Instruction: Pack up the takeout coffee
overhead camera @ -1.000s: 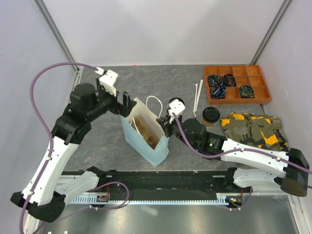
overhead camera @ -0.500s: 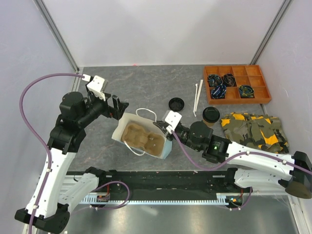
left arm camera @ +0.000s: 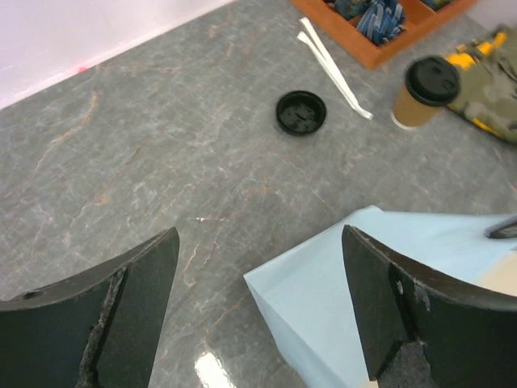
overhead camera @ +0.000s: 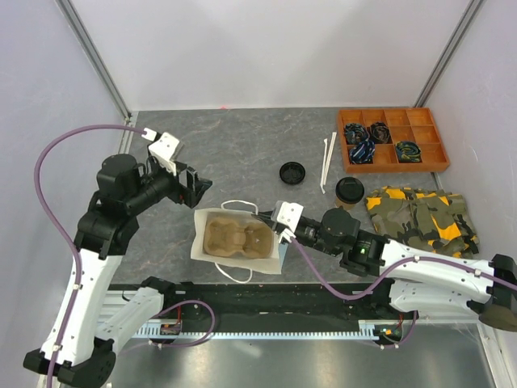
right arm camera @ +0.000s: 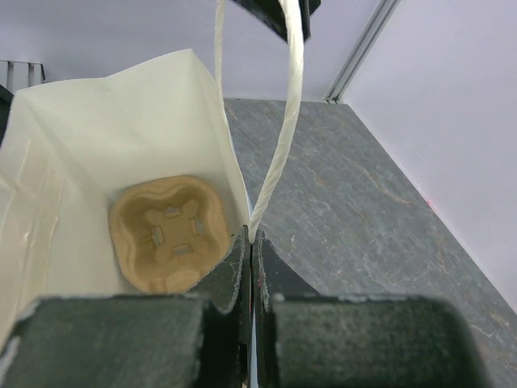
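top view: the takeout coffee (overhead camera: pixel 350 191) is seen upright on the table (overhead camera: pixel 242 145), right of centre, black lid fitted. it is placed between the white sticks (overhead camera: pixel 325 162) and the camo cloth (overhead camera: pixel 416 214), just beside the cloth's upper left edge and below the orange divided tray (overhead camera: pixel 392 112). it is outside the paper bag (overhead camera: pixel 197 242) and well apart from both grippers.

a loose black lid (overhead camera: pixel 292 172) is laid flat on the table left of the sticks, near frame centre.

the paper bag is found lower centre, mouth turned toward the top camera. a pulp carrier (overhead camera: pixel 237 239) is seated inside it, both wells unfilled.

right gripper (overhead camera: pixel 271 220): clamped on the bag's right rim. in the right wrist view the jaws are pressed together (right arm camera: pixel 251 242) on the paper edge at the foot of the white handle (right arm camera: pixel 283 121); the carrier (right arm camera: pixel 170 234) is seen at the bottom, lower left of that frame.

left gripper (overhead camera: pixel 194 184): jaws spread wide, nothing held, positioned just above and left of the bag's upper left corner. in the left wrist view (left arm camera: pixel 260 242) the bag's blue wall (left arm camera: pixel 339 299) is framed between the fingers at the lower right, not touched as far as can be told. the coffee (left arm camera: pixel 426 90) appears at upper right and the loose lid (left arm camera: pixel 300 111) at upper centre.
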Robot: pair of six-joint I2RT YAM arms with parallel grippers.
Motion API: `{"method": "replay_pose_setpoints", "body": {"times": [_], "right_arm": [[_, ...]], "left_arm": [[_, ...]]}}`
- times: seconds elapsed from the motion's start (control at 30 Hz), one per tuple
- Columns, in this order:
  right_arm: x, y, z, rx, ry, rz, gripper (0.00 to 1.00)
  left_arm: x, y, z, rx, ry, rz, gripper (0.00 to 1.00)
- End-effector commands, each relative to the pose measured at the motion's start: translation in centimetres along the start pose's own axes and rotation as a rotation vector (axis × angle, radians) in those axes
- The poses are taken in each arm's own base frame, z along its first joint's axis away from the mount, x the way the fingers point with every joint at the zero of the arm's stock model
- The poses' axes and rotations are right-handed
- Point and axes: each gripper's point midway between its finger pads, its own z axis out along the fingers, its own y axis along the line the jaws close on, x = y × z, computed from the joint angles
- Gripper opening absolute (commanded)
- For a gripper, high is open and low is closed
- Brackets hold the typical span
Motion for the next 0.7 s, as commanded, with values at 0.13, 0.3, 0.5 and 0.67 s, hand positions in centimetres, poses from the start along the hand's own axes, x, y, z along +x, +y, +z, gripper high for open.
{"method": "replay_pose_setpoints", "body": {"times": [0.13, 0.3, 0.5, 0.67], "right_arm": [[-1.9, -0.4, 1.5, 0.0, -0.026, 0.109, 0.0], [-1.4, 0.1, 2.4, -0.031, 0.006, 0.164, 0.0], [-1.3, 0.0, 2.9, -0.026, 0.03, 0.167, 0.0], [-1.4, -0.3, 2.9, -0.03, 0.037, 0.167, 0.0]], "left_arm": [[-4.0, -4.6, -5.9, 0.249, 0.029, 0.25, 0.75], [-2.9, -8.7, -10.1, 0.51, 0.11, 0.353, 0.5], [0.6, -8.1, -9.0, 0.583, 0.261, 0.419, 0.33], [3.4, -7.1, -7.0, 0.61, 0.375, 0.52, 0.27]]}}
